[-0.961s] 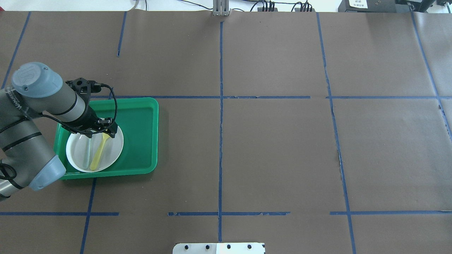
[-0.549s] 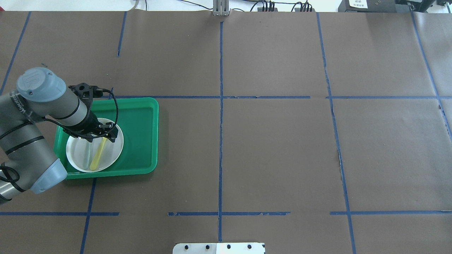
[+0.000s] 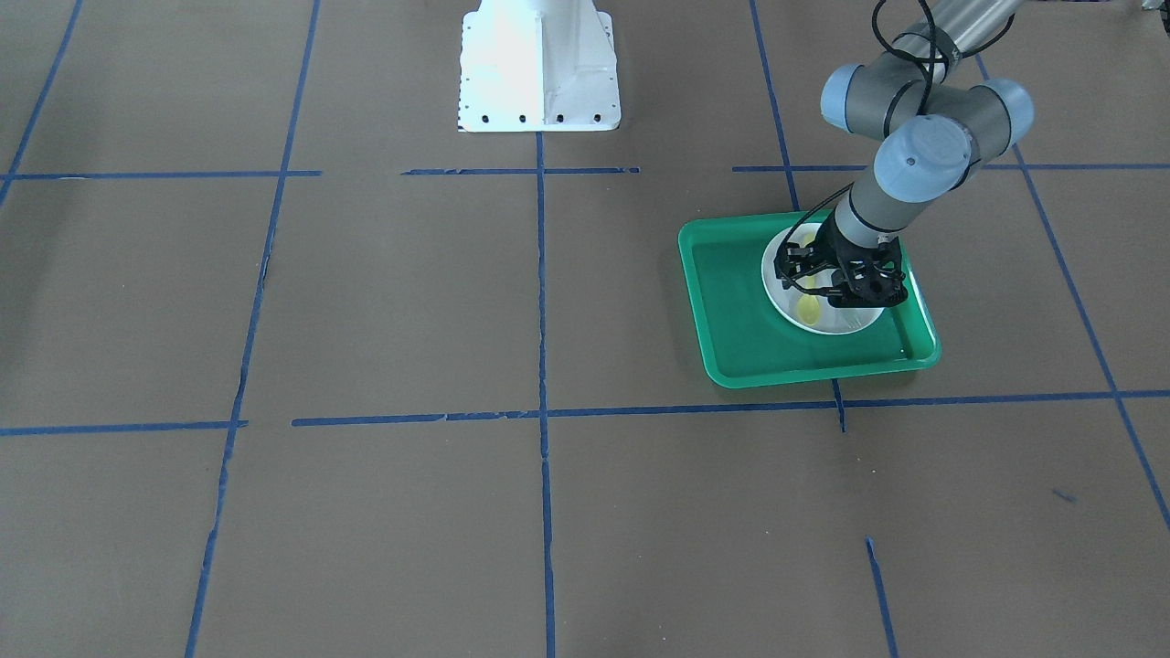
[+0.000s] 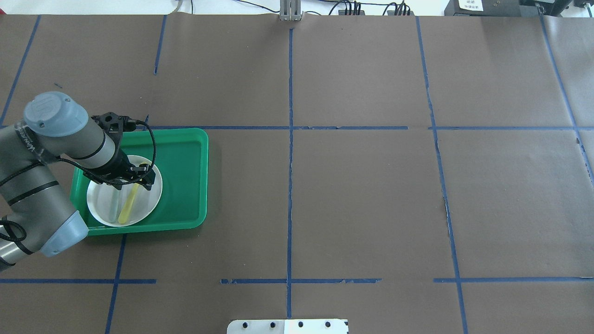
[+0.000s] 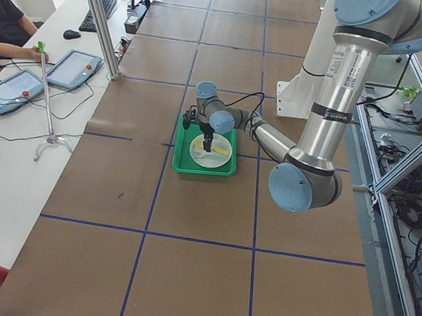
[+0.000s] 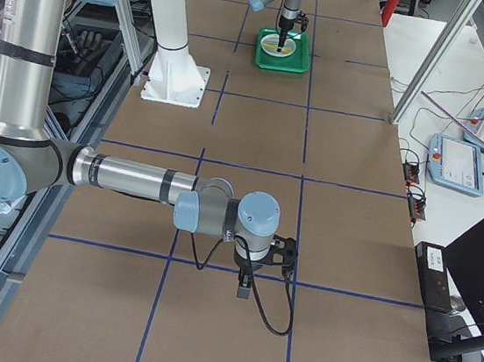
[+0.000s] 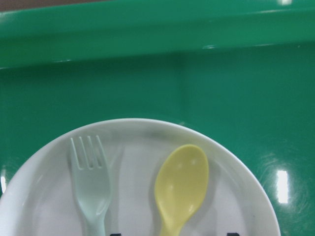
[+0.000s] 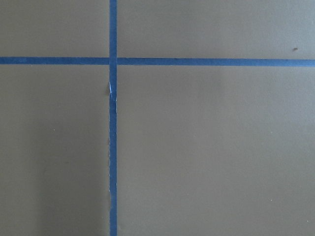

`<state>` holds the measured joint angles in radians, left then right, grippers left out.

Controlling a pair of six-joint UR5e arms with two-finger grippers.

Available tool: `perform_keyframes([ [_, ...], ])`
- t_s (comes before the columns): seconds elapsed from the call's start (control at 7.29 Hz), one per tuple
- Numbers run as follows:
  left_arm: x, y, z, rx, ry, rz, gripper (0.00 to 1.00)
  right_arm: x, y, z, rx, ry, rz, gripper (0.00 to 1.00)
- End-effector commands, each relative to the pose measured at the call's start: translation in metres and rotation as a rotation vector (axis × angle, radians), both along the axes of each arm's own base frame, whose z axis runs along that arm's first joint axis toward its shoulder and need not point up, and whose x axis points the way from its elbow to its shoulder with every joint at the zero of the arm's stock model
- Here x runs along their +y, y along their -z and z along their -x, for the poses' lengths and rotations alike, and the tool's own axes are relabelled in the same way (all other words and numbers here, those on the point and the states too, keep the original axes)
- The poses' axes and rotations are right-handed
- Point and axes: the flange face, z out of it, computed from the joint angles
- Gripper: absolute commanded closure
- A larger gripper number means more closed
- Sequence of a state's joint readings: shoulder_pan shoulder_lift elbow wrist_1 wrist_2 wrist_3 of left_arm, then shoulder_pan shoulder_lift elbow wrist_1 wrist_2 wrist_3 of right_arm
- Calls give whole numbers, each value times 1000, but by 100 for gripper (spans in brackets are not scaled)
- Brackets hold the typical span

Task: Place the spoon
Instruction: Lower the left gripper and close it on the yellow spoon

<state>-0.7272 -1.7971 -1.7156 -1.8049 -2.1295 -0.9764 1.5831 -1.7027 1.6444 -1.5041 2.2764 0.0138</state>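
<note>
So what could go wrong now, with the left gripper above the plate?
1. The fork lies close beside the spoon on the plate, so a finger of the open left gripper could catch the fork too.
2. The plate only rests in the tray; a sideways push might shift it.
</note>
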Motion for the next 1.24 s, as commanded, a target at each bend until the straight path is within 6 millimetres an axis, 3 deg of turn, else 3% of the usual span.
perform_keyframes([
  [0.0, 1, -1, 0, 0, -2, 3, 22, 0, 0, 0, 0, 1, 0, 0],
  [0.69, 2, -7, -4, -7, -23, -2, 24, 0, 0, 0, 0, 0, 1, 0],
  [0.82, 2, -6, -3, -6, -23, -3, 43, 0, 0, 0, 0, 0, 1, 0],
  [1.1, 2, -6, -2, -5, -22, -4, 71, 0, 0, 0, 0, 0, 1, 0],
])
